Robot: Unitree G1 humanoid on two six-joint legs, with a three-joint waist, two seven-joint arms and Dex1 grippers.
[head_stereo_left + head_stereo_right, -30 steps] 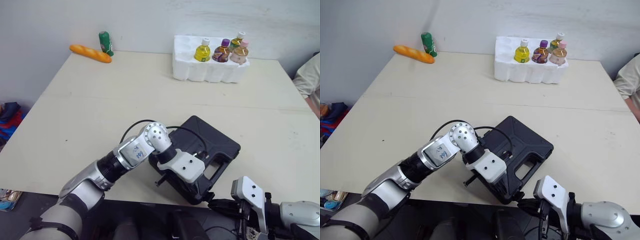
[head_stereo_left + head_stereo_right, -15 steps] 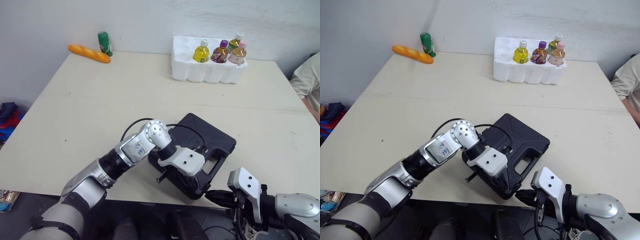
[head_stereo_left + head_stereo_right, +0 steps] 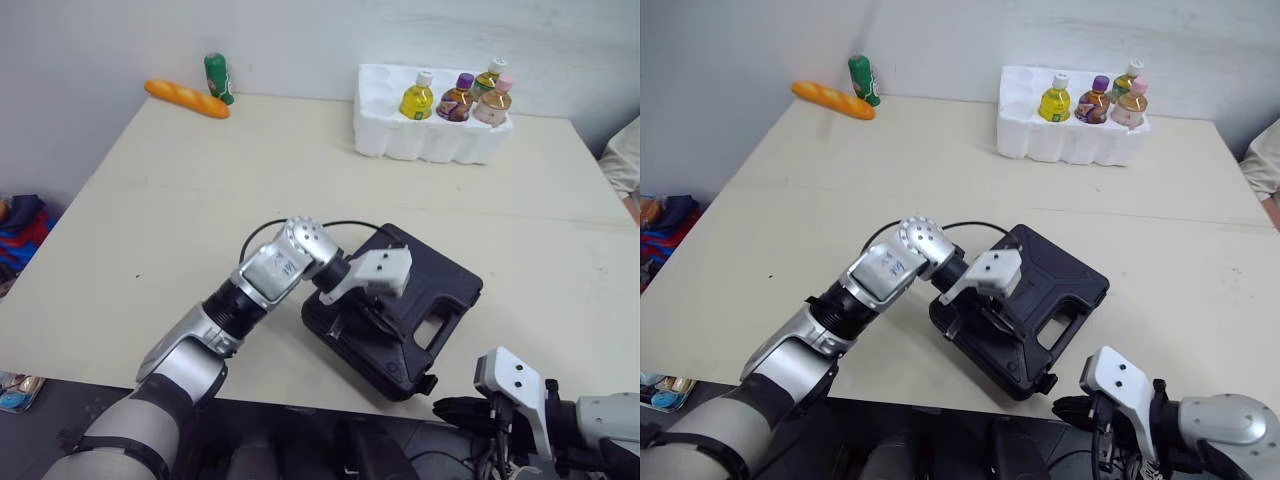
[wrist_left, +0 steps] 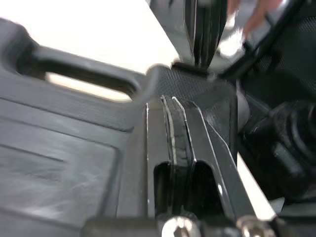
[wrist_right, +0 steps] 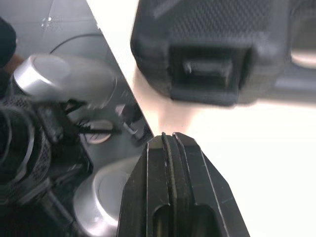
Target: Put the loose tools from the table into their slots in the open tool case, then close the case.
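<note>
The black tool case [image 3: 440, 285] lies shut on the table near the front edge, its carrying handle [image 3: 432, 330] toward me. My left gripper [image 4: 173, 100] is shut with nothing in it, its tips resting on the lid beside the handle cutout [image 4: 84, 81], at the case's left part [image 3: 345, 318]. My right gripper [image 5: 170, 139] is shut and empty. It hangs just above the table's front edge [image 3: 456, 410], in front of the case's front latch [image 5: 201, 74]. No loose tools show on the table.
A white foam tray [image 3: 400, 140] with several bottles stands at the back right. A bread loaf [image 3: 186, 98] and a green can [image 3: 215, 78] lie at the back left. A person's sleeve [image 3: 625, 160] shows at the right edge.
My left gripper has swung from the case's front corner back over the lid, its white housing now higher and farther in. The camera shifted. The right gripper stays at the table edge.
</note>
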